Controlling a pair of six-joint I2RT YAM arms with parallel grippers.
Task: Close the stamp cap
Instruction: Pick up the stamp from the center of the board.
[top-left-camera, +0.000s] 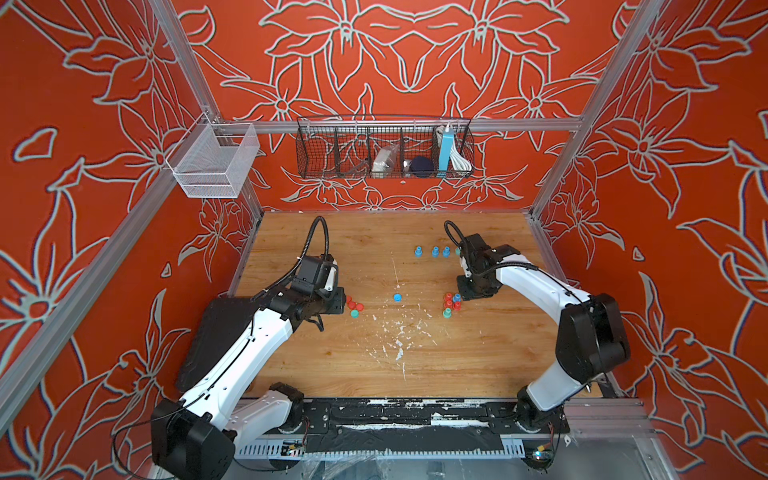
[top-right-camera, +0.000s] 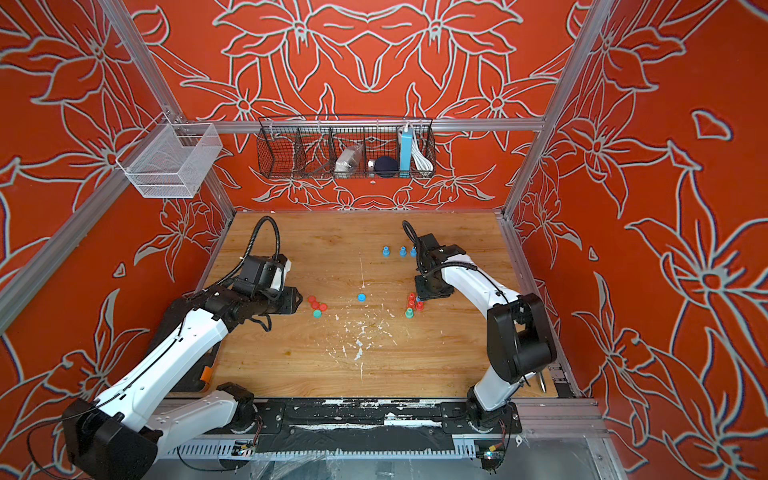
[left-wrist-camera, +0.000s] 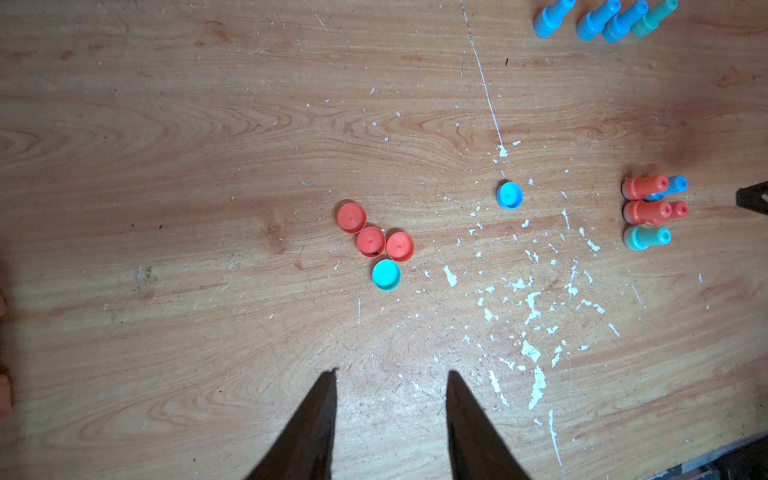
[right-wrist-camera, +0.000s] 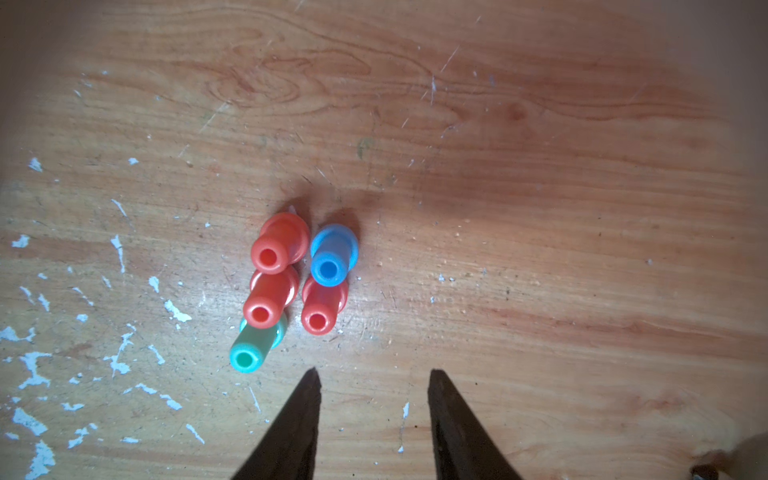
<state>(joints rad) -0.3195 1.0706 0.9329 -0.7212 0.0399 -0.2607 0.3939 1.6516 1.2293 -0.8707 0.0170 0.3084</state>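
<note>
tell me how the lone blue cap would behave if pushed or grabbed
The blue cap looks like thin plastic, so probably light and stiff. Lying flat on the table, it should slide rather than roll. Its low rim may be hard to pinch.

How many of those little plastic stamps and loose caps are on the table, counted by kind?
Loose caps: 5
Clustered stamps: 5
Stamps in the far row: 4
Total: 14

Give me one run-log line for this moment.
left gripper open, empty | right gripper open, empty, near stamps | caps loose on table
</note>
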